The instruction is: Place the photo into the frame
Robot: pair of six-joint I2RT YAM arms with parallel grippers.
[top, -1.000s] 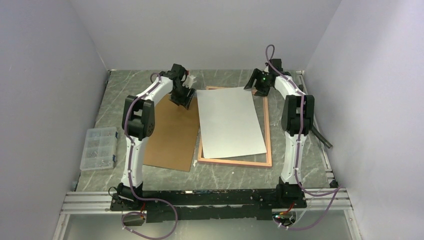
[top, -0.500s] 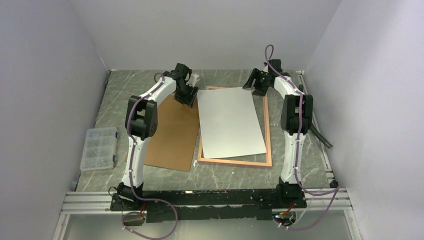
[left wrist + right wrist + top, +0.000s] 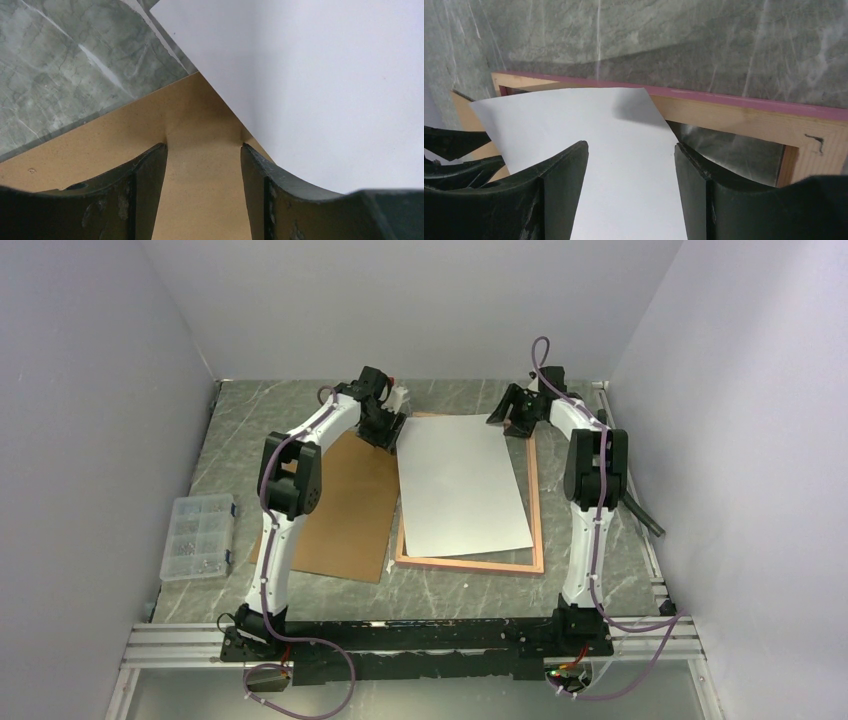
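White back of photo (image 3: pixel 462 485) faces up, centre of overhead view, lying skewed across pink-edged frame (image 3: pixel 470 564). Its upper-left corner overlaps brown backing board (image 3: pixel 340 510). Left gripper (image 3: pixel 385 430) released: jaws apart over board, just beside that corner, holding nothing. Right gripper (image 3: pixel 510 418) also released, jaws apart above photo near its upper-right corner, by frame's top rail. You should nudge, not pinch. Turn sheet until edges run parallel to rails, then seat it inside recess. Keep fingertips low and slow; thin print may buckle or ride over rail.
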